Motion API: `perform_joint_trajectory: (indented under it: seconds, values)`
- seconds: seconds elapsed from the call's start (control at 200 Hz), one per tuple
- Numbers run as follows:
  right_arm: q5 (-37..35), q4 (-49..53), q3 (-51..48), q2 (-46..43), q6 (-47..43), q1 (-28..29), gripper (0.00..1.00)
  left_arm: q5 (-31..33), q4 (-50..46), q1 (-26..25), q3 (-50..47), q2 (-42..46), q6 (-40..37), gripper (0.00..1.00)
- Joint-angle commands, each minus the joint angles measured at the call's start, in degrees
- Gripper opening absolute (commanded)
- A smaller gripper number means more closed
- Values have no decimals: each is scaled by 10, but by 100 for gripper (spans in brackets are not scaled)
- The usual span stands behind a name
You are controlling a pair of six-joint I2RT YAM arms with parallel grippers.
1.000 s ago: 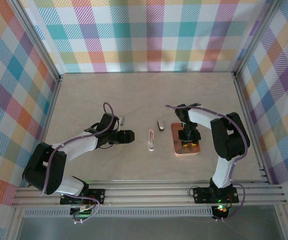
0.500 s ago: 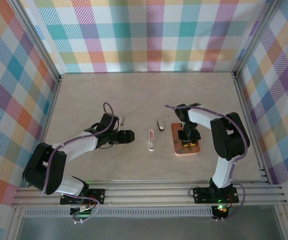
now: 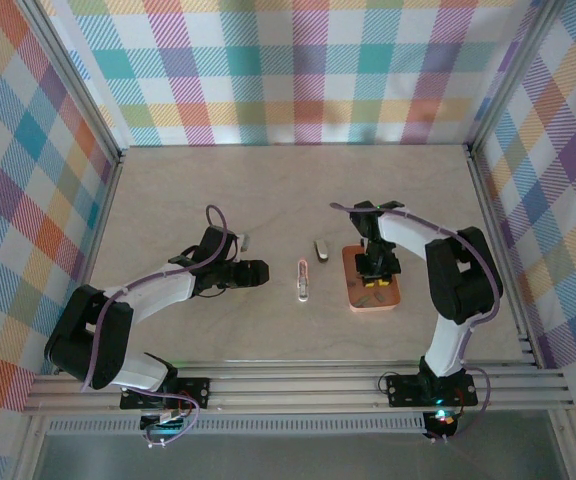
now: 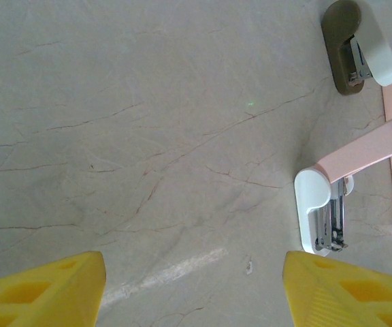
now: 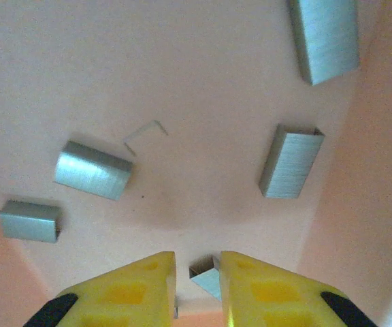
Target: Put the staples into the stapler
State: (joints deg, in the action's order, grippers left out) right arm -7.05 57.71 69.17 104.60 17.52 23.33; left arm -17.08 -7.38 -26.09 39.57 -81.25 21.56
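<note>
- Stapler (image 3: 303, 281) lies opened flat on the table (image 3: 218, 190) between the 2 arms, pale inside up. It did not move in the last sec.
- Left gripper (image 3: 258, 272) waits near it, same place as before. In the wrist view its fingers (image 4: 53, 289) stand wide w/ nothing between.
- Right gripper (image 3: 376, 266) hangs over the orange tray (image 3: 352, 300), right of the stapler, and has shifted a little toward the tray's far end.
- Its jaws went from wider to narrow. They now seem to hold nothing, with a small strip (image 5: 206, 279) loose below on the tray floor.
- Other staples (image 5: 92, 170) lie loose around it, approx. 4 blocks + 1 single wire (image 5: 145, 135).
- Meaning, I think: the pick is not made yet, so opening the jaws and closing them on a strip come next. The strip is tiny and lies loose beyond the tips, so it may slip or tilt.
</note>
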Motion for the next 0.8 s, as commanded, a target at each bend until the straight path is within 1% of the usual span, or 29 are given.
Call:
perform_joint_trajectory:
  seconds: [0.0, 0.125, 0.35, 0.795]
  values:
    - [-2, 17, 15, -18, -2, 3, 24, -7, -12, 6, 10, 0, -11, 70]
    - [-1, 41, 10, -14, -27, 3, 30, -7, -15, 6, 10, 2, -12, 70]
    - [19, 52, -14, -8, -93, 5, 35, -9, -12, 6, 8, -3, -12, 70]
    - [10, 53, -7, 38, -98, 13, 38, -6, -17, 6, 8, 1, -14, 70]
